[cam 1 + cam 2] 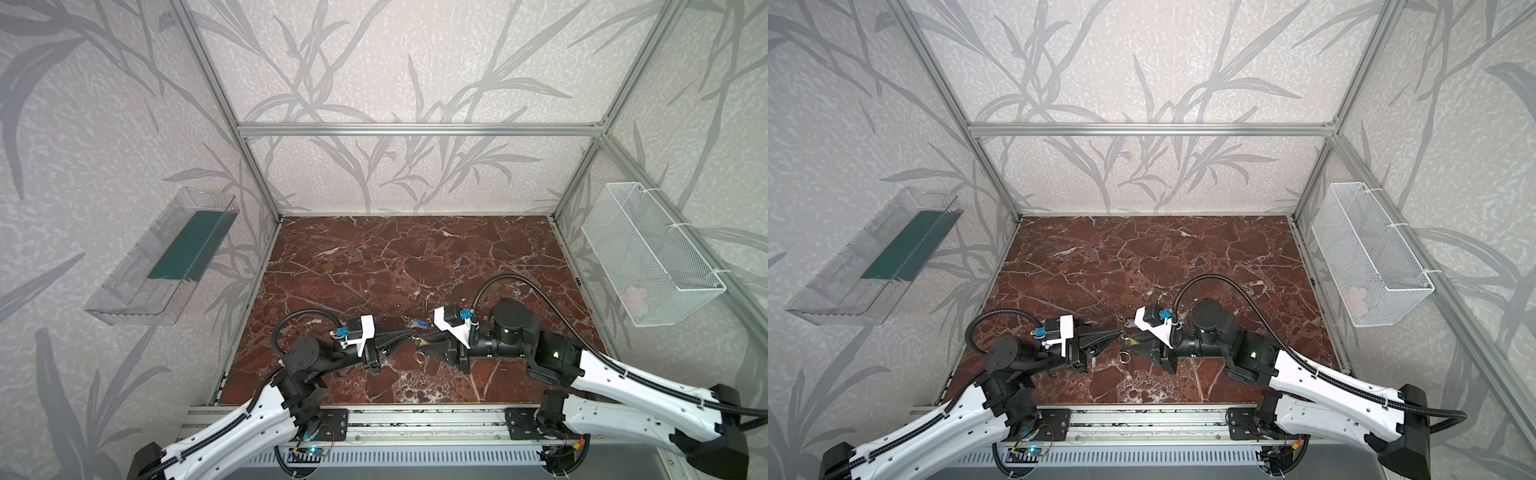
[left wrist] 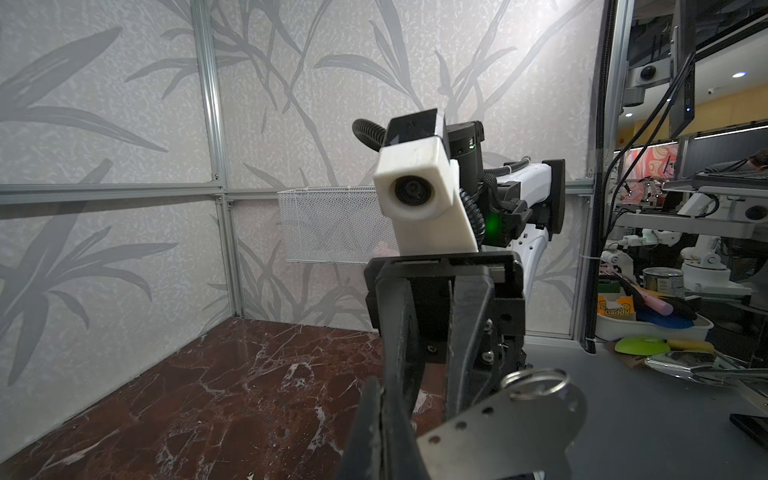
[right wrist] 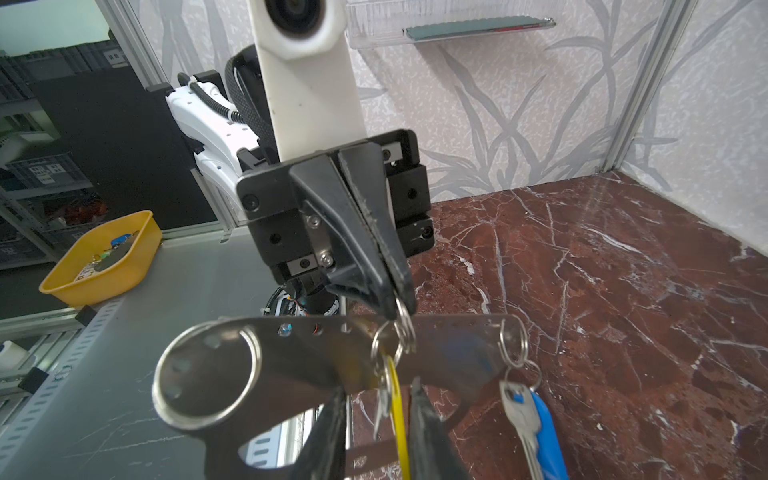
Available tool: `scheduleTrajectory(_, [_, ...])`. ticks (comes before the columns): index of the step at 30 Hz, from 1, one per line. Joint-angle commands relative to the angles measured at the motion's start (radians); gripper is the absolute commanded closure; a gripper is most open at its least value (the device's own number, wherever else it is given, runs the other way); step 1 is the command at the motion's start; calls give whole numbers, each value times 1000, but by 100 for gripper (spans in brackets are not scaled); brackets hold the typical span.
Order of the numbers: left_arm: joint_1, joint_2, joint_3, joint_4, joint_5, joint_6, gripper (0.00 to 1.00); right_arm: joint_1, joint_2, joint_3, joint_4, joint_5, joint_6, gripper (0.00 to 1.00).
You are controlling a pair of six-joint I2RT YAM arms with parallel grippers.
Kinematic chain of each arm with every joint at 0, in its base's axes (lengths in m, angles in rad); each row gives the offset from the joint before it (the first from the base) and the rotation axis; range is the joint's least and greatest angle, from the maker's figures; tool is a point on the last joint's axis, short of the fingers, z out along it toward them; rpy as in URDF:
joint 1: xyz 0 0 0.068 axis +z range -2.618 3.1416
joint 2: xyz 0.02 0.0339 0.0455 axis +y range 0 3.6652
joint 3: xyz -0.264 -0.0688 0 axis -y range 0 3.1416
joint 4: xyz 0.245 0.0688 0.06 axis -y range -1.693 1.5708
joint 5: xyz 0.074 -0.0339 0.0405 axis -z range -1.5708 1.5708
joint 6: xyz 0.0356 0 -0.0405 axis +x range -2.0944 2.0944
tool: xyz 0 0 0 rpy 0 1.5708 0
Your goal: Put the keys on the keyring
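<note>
The keyring, a flat grey metal plate with a big oval hole and a row of small holes, hangs in the air between the two grippers. From a split ring at one end dangles the blue key. The yellow key hangs from a ring mid-plate. My left gripper is shut on that ring at the plate's edge. My right gripper is open, its fingers standing either side of the yellow key without clamping it. In a top view both grippers meet tip to tip, left gripper and right gripper.
The red marble table lies below. A clear shelf hangs on the left wall and a white wire basket on the right wall. A yellow bin stands outside the frame, behind the left arm.
</note>
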Motion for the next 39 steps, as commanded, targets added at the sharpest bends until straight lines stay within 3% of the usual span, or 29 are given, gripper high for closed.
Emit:
scheduleTrajectory(1, [-3,-12,9,12,2,0,100,1,-28,38,-52,41,-50,73])
scheduleTrajectory(18, [-4,1,29,-6,36,-8,100,-37,-27,35,-14,86,-51,80])
scheduleTrajectory(28, [-3,7,28,8,35,-6,100,-37,24,49,20,-73,-36,82])
scheduleTrajectory(39, [-3,10,25,15,37,-9,100,-37,31,33,65,-63,-13,85])
